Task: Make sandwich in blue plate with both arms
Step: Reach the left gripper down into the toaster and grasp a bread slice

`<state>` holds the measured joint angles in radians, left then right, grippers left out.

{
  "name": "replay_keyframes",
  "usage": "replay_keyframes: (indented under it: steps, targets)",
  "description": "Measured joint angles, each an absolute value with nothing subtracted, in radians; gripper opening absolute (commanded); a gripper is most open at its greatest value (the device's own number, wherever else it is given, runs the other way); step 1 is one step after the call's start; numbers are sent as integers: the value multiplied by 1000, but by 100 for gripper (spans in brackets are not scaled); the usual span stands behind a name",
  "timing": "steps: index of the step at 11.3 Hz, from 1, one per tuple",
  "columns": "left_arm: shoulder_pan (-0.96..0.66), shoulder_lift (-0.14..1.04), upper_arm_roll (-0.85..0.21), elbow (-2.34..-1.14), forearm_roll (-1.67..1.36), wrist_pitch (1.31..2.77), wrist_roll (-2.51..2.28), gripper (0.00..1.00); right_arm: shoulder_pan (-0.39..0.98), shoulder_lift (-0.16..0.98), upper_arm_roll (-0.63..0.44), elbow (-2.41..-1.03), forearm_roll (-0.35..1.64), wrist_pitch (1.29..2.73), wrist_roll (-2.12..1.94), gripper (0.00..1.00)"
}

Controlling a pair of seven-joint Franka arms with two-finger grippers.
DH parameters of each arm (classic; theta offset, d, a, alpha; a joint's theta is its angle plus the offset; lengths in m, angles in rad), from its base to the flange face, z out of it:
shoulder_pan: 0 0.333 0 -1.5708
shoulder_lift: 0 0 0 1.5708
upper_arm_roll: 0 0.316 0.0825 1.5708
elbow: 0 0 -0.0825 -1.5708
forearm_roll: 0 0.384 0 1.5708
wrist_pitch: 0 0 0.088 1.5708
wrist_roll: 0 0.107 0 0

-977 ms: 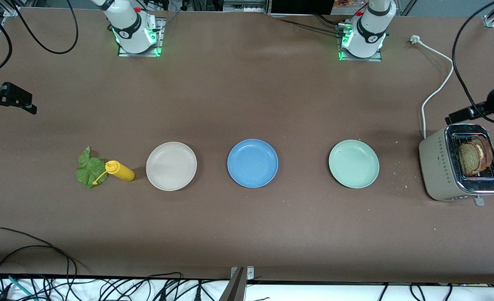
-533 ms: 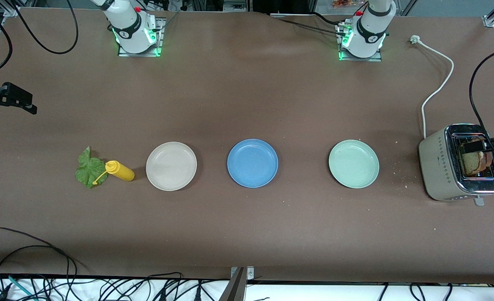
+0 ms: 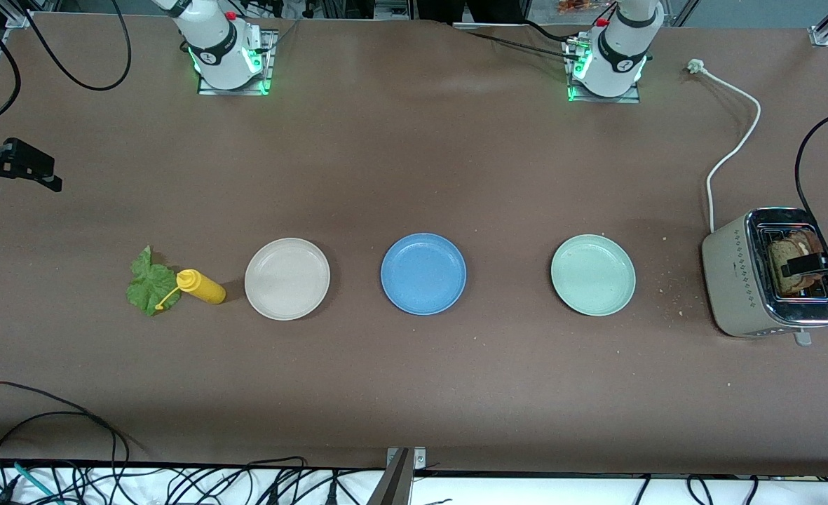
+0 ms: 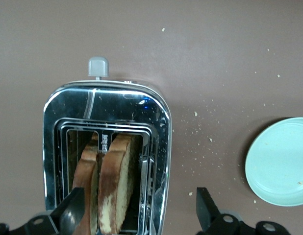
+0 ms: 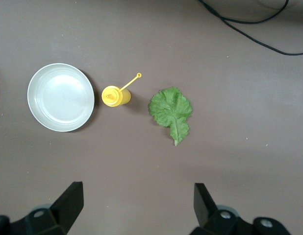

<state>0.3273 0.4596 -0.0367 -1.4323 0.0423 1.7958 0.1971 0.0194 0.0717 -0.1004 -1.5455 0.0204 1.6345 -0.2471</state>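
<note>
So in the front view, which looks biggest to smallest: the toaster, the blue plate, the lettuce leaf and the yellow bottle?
1. Toaster, looks biggest.
2. Blue plate, somewhat smaller.
3. Lettuce leaf and yellow bottle look about alike, so I won't rank them.

Over the toaster [image 4: 106, 156], the left gripper [image 4: 137, 215] has its jaws spread wide around the 2 bread slices [image 4: 114, 181] in 2 separate slots. The blue plate [image 3: 423, 273] lies bare between the cream plate [image 3: 287, 278] and mint plate [image 3: 593, 275], well apart. The mustard bottle [image 5: 116, 95] stands just beside the lettuce leaf [image 5: 171, 110].
</note>
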Motion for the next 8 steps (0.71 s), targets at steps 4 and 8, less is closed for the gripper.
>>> replay_keyframes:
  steps: [4,8]
  targets:
    - [343,505,-37,-1432,42,1830,200,97,19,72,-100,-1546,20,1635,-247,100]
    - [346,519,-39,-1437,42,1818,199,90,19,72,-100,-1546,20,1636,-247,100]
